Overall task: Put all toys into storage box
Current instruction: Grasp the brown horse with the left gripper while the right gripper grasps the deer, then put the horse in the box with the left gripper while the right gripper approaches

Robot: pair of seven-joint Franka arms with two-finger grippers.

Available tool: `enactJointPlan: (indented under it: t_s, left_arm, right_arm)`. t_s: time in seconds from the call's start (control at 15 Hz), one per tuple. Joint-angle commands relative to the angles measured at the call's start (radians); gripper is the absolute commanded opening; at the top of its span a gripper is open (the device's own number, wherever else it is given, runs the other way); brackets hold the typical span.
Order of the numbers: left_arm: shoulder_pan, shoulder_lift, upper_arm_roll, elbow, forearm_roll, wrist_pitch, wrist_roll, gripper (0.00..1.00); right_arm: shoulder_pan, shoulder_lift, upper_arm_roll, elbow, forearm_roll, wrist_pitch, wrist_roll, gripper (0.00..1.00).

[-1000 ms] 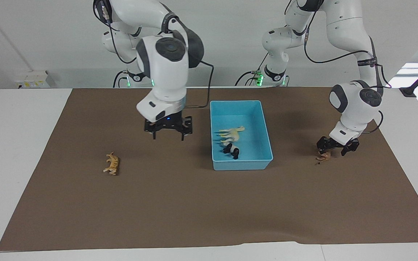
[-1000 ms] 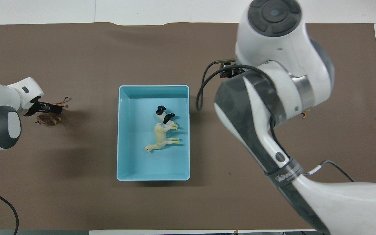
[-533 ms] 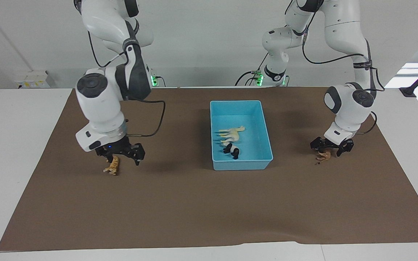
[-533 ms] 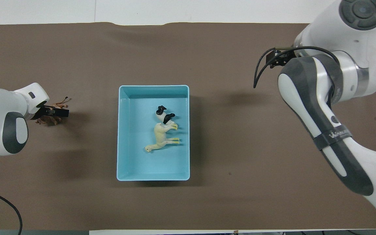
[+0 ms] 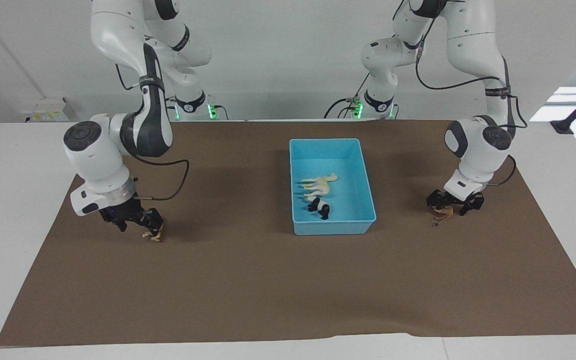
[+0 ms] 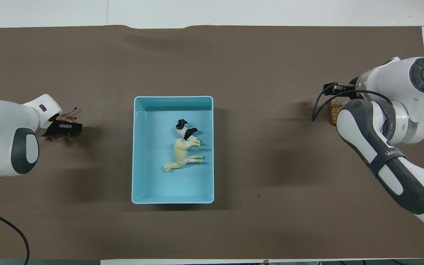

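Note:
The light blue storage box [image 5: 332, 146] stands mid-table and also shows in the overhead view [image 6: 138, 147]. In it lie the cream horse-like animal [image 5: 320, 184] [image 6: 180, 156] and the panda [image 5: 319, 206] [image 6: 185, 130]. The brown animal [image 5: 443, 214] [image 6: 66, 117] lies on the mat toward the left arm's end. My left gripper [image 5: 450, 205] [image 6: 58, 128] is low over it, open, one finger on each side. The orange tiger [image 5: 155, 234] [image 6: 334, 110] lies toward the right arm's end. My right gripper [image 5: 137, 222] is open, low over it, and partly hides it.
A brown mat [image 5: 248, 280] covers most of the white table. Both arms reach out to opposite ends of the mat, away from the box.
My right gripper swung from beside the box out to the tiger and came down over it. My left gripper sank lower around the brown animal. The toys in the box have not moved.

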Motion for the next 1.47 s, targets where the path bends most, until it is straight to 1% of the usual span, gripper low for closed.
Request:
enactJointPlan:
  t_s: [0.0, 0.33, 0.4, 0.47, 0.53, 0.6, 0.67, 0.8, 0.93, 1.0, 1.07, 1.13, 1.2, 1.27, 1.33, 1.4]
  left_arm:
    - [-0.053, 0.022, 0.005, 0.059, 0.005, -0.092, -0.107, 0.00]
    - [-0.071, 0.013, -0.001, 0.114, -0.020, -0.163, -0.144, 0.00]
    - [-0.080, 0.012, -0.001, 0.137, -0.029, -0.190, -0.164, 0.00]
    - [-0.093, 0.012, -0.001, 0.163, -0.032, -0.221, -0.188, 0.00]
    - [-0.105, 0.011, -0.001, 0.182, -0.032, -0.244, -0.213, 0.00]
    - [-0.114, 0.009, -0.001, 0.203, -0.032, -0.270, -0.236, 0.00]
    - [-0.132, 0.006, -0.001, 0.217, -0.032, -0.299, -0.256, 0.00]
    - [-0.156, 0.003, 0.001, 0.243, -0.032, -0.341, -0.300, 0.00]
    - [-0.186, -0.015, -0.006, 0.265, -0.037, -0.397, -0.366, 0.00]
    - [-0.212, -0.024, -0.013, 0.306, -0.057, -0.463, -0.420, 0.00]
    - [-0.244, -0.024, -0.018, 0.373, -0.084, -0.547, -0.480, 0.00]
    - [-0.281, -0.020, -0.016, 0.433, -0.107, -0.607, -0.544, 0.00]
    - [-0.322, -0.017, -0.016, 0.474, -0.123, -0.641, -0.627, 0.00]
    - [-0.381, -0.017, -0.016, 0.481, -0.124, -0.645, -0.728, 0.00]
    - [-0.440, -0.017, -0.016, 0.472, -0.126, -0.625, -0.849, 0.00]
    - [-0.476, -0.023, -0.016, 0.449, -0.124, -0.593, -0.939, 0.00]
  right_arm:
    - [-0.002, 0.011, 0.004, -0.077, 0.018, 0.108, -0.024, 1.00]
    - [-0.002, 0.024, 0.004, -0.096, 0.020, 0.124, -0.030, 1.00]
    - [-0.004, 0.024, 0.004, -0.098, 0.020, 0.125, -0.030, 1.00]
    - [-0.004, 0.022, 0.004, -0.105, 0.020, 0.125, -0.028, 0.98]
    - [-0.004, 0.021, 0.004, -0.107, 0.020, 0.125, -0.030, 0.68]
    - [-0.004, 0.021, 0.004, -0.108, 0.020, 0.124, -0.028, 0.18]
    - [-0.002, 0.021, 0.004, -0.107, 0.020, 0.124, -0.021, 0.00]
    - [-0.004, 0.019, 0.004, -0.110, 0.020, 0.124, -0.033, 0.00]
    - [-0.004, 0.019, 0.004, -0.110, 0.020, 0.122, -0.035, 0.00]
    - [-0.004, 0.019, 0.004, -0.110, 0.020, 0.119, -0.035, 0.00]
    - [-0.004, 0.019, 0.004, -0.110, 0.020, 0.119, -0.036, 0.00]
    - [-0.004, 0.018, 0.004, -0.110, 0.018, 0.116, -0.038, 0.00]
    - [-0.004, 0.019, 0.004, -0.104, 0.018, 0.109, -0.038, 0.00]
    - [-0.001, 0.019, 0.004, -0.095, 0.014, 0.096, -0.036, 0.00]
    - [0.001, 0.018, 0.004, -0.079, 0.009, 0.071, -0.035, 0.00]
    - [0.008, 0.014, 0.004, -0.058, 0.006, 0.038, -0.035, 0.00]
